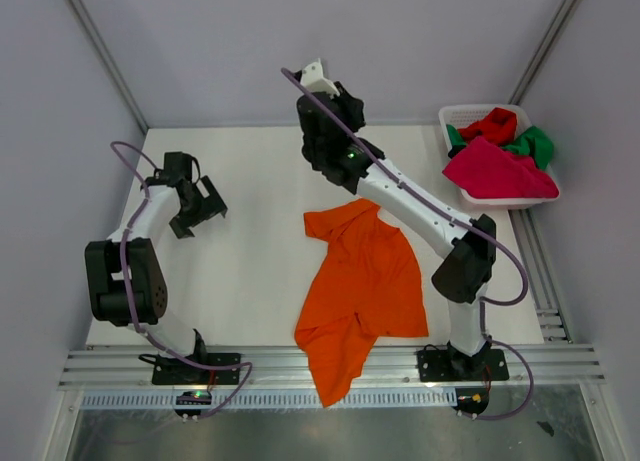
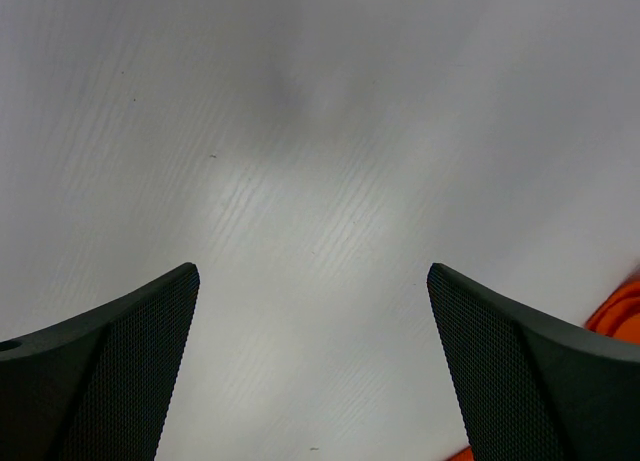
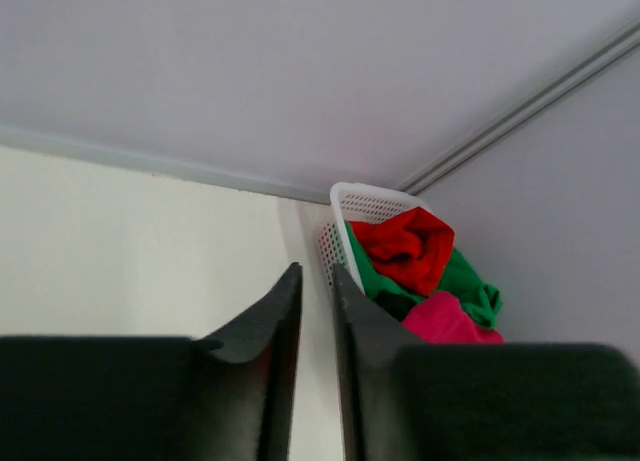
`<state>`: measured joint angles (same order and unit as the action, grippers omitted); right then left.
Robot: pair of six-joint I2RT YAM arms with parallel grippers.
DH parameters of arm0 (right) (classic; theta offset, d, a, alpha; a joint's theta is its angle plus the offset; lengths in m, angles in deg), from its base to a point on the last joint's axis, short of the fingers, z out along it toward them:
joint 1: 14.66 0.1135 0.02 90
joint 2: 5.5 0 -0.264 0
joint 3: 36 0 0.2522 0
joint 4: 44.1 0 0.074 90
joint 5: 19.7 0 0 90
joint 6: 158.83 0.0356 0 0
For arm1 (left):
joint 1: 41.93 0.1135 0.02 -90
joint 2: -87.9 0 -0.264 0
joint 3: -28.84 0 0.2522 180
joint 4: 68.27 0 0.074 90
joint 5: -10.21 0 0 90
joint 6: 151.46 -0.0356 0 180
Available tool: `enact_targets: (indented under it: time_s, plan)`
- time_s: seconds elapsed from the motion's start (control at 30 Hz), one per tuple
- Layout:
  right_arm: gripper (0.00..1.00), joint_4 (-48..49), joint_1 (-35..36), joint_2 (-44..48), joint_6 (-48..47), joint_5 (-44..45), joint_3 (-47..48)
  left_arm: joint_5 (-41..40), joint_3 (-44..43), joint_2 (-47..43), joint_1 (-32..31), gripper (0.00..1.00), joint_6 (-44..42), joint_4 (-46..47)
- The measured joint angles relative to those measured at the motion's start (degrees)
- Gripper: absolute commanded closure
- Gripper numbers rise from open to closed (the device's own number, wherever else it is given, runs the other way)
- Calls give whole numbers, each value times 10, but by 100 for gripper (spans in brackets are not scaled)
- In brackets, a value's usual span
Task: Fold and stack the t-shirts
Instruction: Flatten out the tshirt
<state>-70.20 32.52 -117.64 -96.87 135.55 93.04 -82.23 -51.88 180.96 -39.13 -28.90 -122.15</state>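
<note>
Right hand (image 3: 315, 273) hangs above the far side of the table (image 1: 250, 271), fingers almost together on nothing. Left hand (image 2: 312, 273) is spread wide. The orange t-shirt (image 1: 365, 281) lies rumpled between the arms, trailing over the near edge. The red t-shirt (image 1: 492, 124), green t-shirt (image 1: 537, 141) and magenta-pink t-shirt (image 1: 495, 171) fill the basket (image 1: 447, 114).
</note>
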Motion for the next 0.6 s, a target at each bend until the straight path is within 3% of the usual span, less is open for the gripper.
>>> enact_targets:
  time_s: [0.03,0.13,0.37,0.6]
  plan:
    - [49,4,-4,1,-9,0,9,2,-2,0,0,1,0,0]
    - [35,-27,-8,2,7,-16,14,7,-3,0,0,1,0,0]
    - [35,-173,6,-11,162,-127,-46,8,-3,2,0,1,0,4]
    - [35,-236,14,-76,259,-275,-121,8,0,14,0,1,0,5]
